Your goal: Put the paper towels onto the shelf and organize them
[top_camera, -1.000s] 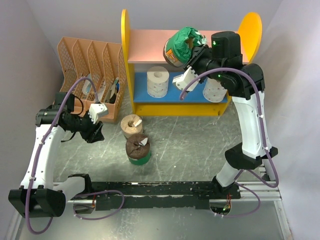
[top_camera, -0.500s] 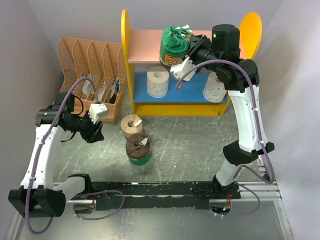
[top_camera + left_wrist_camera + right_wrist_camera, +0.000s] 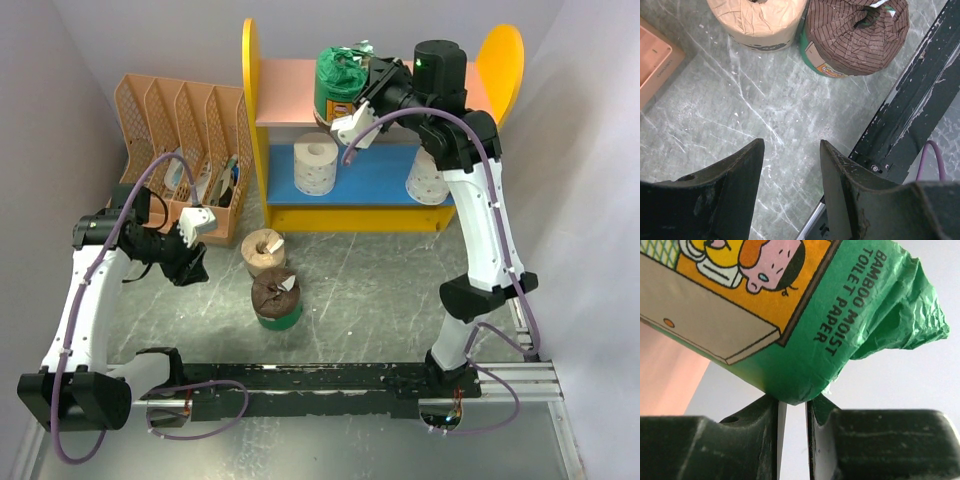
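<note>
My right gripper (image 3: pixel 368 88) is shut on the wrapper of a green-wrapped toilet paper roll (image 3: pixel 338 85), holding it upright over the pink upper board (image 3: pixel 290 90) of the shelf. The right wrist view shows this roll (image 3: pixel 790 315) with its green plastic pinched between my jaws (image 3: pixel 792 400); whether it rests on the board I cannot tell. Two white rolls (image 3: pixel 316 163) (image 3: pixel 428 180) stand on the blue lower board. A tan roll (image 3: pixel 263 250) (image 3: pixel 757 20) and a second green-wrapped brown roll (image 3: pixel 276 298) (image 3: pixel 855 37) stand on the table. My left gripper (image 3: pixel 190 262) (image 3: pixel 791 145) hangs open, left of them.
A peach slotted file organizer (image 3: pixel 185 130) stands left of the shelf, its corner (image 3: pixel 652 60) near my left gripper. A black rail (image 3: pixel 330 385) (image 3: pixel 910 115) runs along the near table edge. Grey walls close in on both sides.
The right arm has carried the green-wrapped roll left and back over the upper board and turned it upright. The left arm has stayed still.
</note>
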`<move>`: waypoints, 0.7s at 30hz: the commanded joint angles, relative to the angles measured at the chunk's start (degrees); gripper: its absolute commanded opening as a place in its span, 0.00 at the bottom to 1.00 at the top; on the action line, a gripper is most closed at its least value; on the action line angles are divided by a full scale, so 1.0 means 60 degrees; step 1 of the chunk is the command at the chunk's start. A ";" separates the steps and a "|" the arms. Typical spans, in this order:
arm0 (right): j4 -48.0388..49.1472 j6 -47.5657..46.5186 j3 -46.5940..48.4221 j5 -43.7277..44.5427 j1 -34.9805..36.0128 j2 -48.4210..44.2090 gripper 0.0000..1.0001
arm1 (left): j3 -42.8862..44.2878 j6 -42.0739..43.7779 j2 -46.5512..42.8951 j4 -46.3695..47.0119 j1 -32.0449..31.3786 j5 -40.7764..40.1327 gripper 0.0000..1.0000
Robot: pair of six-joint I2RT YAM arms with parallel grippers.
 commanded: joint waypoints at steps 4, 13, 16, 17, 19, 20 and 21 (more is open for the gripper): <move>0.1105 -0.3766 0.0212 -0.0651 -0.0174 0.0565 0.27 | 0.0244 0.0273 0.0112 -0.0113 0.0047 0.0177 0.60; 0.2223 -0.3125 0.0493 -0.1499 -0.0574 0.1154 0.38 | 0.0198 0.0260 0.0165 -0.0074 0.0047 0.0149 0.60; 0.2820 -0.2659 0.0209 -0.1948 -0.0578 0.1170 0.41 | 0.0233 0.0200 0.0181 -0.0028 0.0047 0.0171 0.60; 0.3102 -0.2367 0.0062 -0.2155 -0.0577 0.1153 0.47 | 0.0239 0.0185 0.0195 -0.0026 0.0039 0.0195 0.60; 0.3560 -0.1710 -0.0097 -0.2543 -0.0575 0.1101 0.71 | 0.0269 0.0144 0.0202 -0.0012 0.0043 0.0240 0.60; 0.3674 -0.1514 -0.0113 -0.2680 -0.0565 0.1098 0.73 | 0.0282 0.0128 0.0197 -0.0017 0.0046 0.0266 0.60; 0.3756 -0.1389 -0.0163 -0.2761 -0.0555 0.1085 0.77 | 0.0300 0.0114 0.0206 -0.0025 0.0047 0.0287 0.60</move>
